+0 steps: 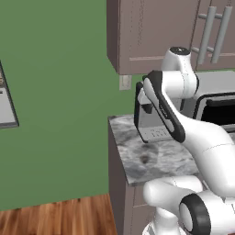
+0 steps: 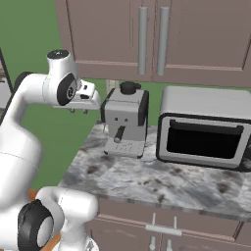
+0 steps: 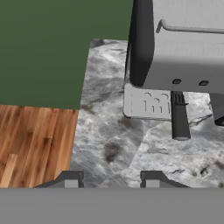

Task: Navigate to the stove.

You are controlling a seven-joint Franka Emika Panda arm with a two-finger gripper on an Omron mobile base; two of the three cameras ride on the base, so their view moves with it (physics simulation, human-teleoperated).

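Facing a marble counter (image 2: pixel 162 184) with a coffee machine (image 2: pixel 125 125) and silver microwave (image 2: pixel 208 130), the robot has no cooktop ahead, so which way the stove lies can't be told. Its gripper (image 3: pixel 111 178) hangs spread, holding nothing.

One coffee machine (image 2: pixel 125 120) on counter (image 2: pixel 162 184), left end. One microwave (image 2: pixel 206 127) right of it, far side of counter. One marble counter. Two long vertical cabinet handles (image 2: pixel 152 41) on wall cabinets (image 2: pixel 196 39) above, side by side. One wall outlet (image 1: pixel 125 82) on green wall. One drawer pull (image 2: pixel 159 229) below counter, near edge. One robot arm, one gripper (image 3: pixel 111 179), two fingertips (image 3: pixel 72 179).
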